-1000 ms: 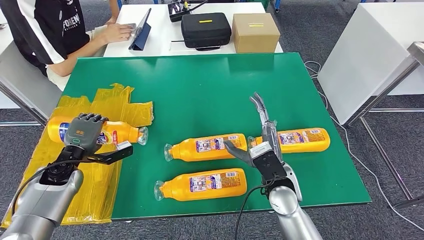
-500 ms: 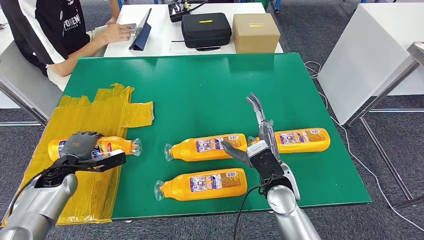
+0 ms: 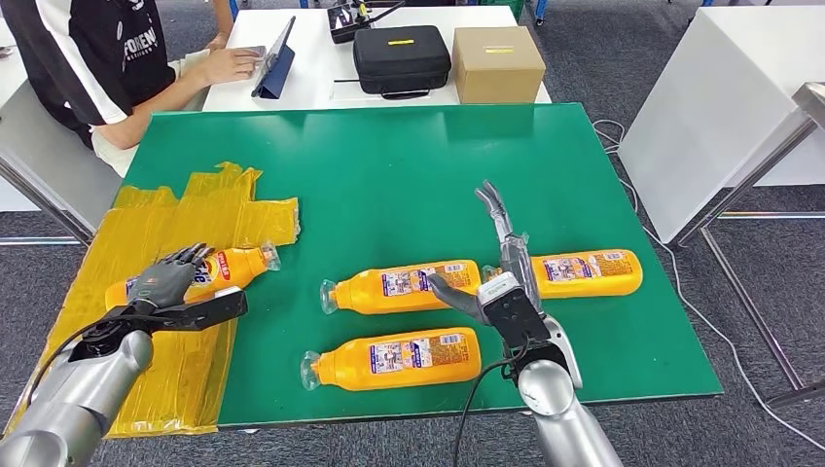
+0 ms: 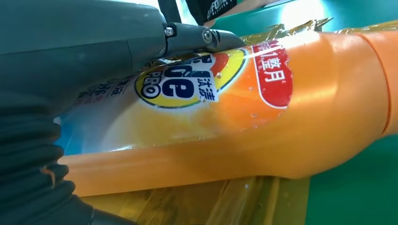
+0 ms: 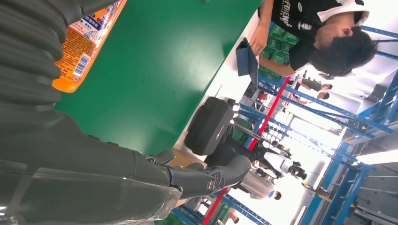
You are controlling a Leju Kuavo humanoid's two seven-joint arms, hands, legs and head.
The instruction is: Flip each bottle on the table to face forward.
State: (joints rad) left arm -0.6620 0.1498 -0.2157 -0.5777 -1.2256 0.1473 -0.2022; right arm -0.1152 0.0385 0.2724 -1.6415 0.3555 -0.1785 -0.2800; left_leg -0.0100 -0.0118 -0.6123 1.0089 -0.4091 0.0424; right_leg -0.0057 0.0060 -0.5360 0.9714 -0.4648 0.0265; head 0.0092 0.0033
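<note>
Bottles lie on their sides across the green counter [image 3: 389,165], four in all. The leftmost bottle [image 3: 219,269] rests tilted on the crinkled yellow plastic sheet [image 3: 185,209] at the counter's left edge, its clear cap toward the middle of the counter. The left hand [image 3: 165,284] lies over this bottle's rear half and hides most of it; the fingers [image 3: 187,257] curl over the top of the body while the black wrist camera mount juts out along the near side. From the left wrist view the bottle's blue, white and red front label faces up, with a dark fingertip resting against it as the hand opens and lets go of the bottle.

The middle bottle [image 3: 404,284] and the near bottle [image 3: 394,357] lie with caps to the left and their small printed back labels up. The right bottle [image 3: 584,270] lies beside the middle one; its cap end is hidden behind the right hand [image 3: 501,287]. That hand hovers between these two bottles with its fingers straight and spread wide, thumb out to the left, holding nothing.

Behind the counter, on a white table, sit a black case [image 3: 400,56] and a cardboard box [image 3: 496,62]. A person [image 3: 92,58] sits at the far left, partly cut off, one hand on a tablet [image 3: 275,53].
</note>
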